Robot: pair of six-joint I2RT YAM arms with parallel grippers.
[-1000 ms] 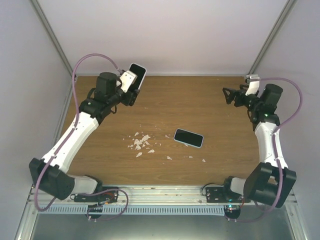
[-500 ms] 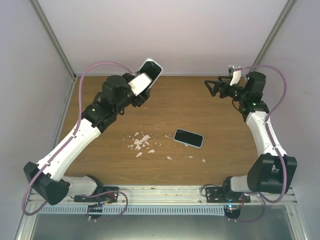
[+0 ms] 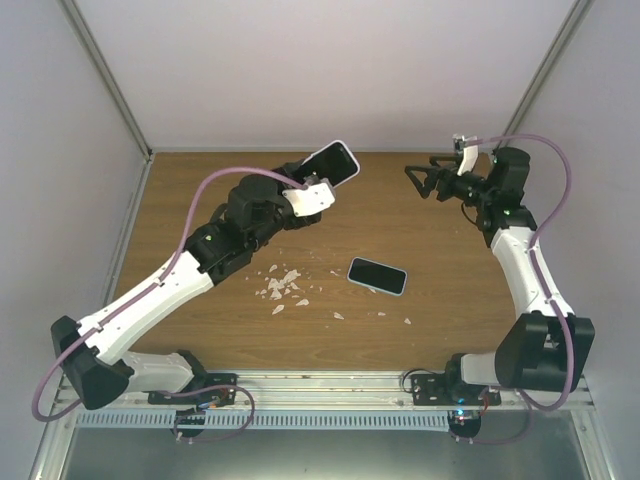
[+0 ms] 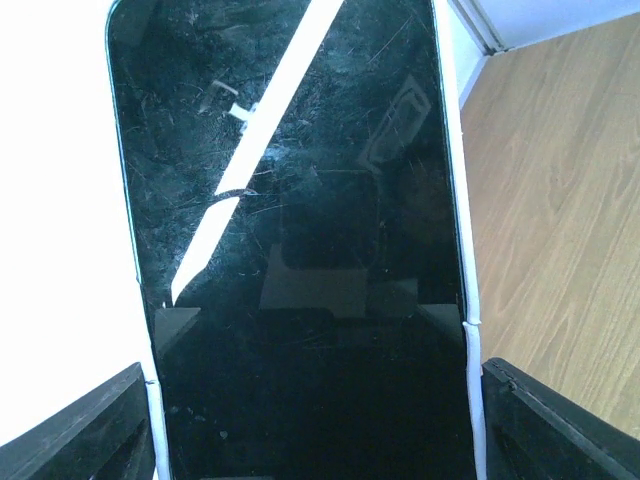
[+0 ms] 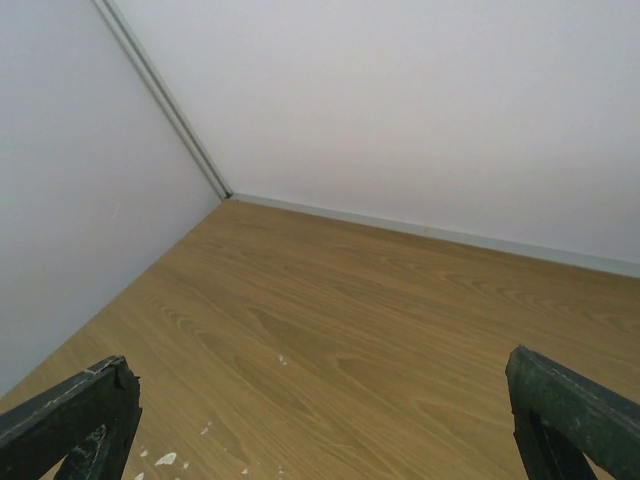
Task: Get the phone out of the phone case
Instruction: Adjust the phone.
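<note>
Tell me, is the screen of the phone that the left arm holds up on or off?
Off: in the left wrist view the phone shows a black screen, only reflections and scratches.

A black-screened phone, scratched and seated in a white case, was held tilted above the table at twelve o'clock. A second dark, pale-rimmed handset was laid flat near centre, toward four o'clock.

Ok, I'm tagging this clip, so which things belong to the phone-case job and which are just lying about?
Job: cased phone, clamped in the left fingers; right fingers, open, empty.
Lying about: second phone, flat on the table; white scraps.
</note>
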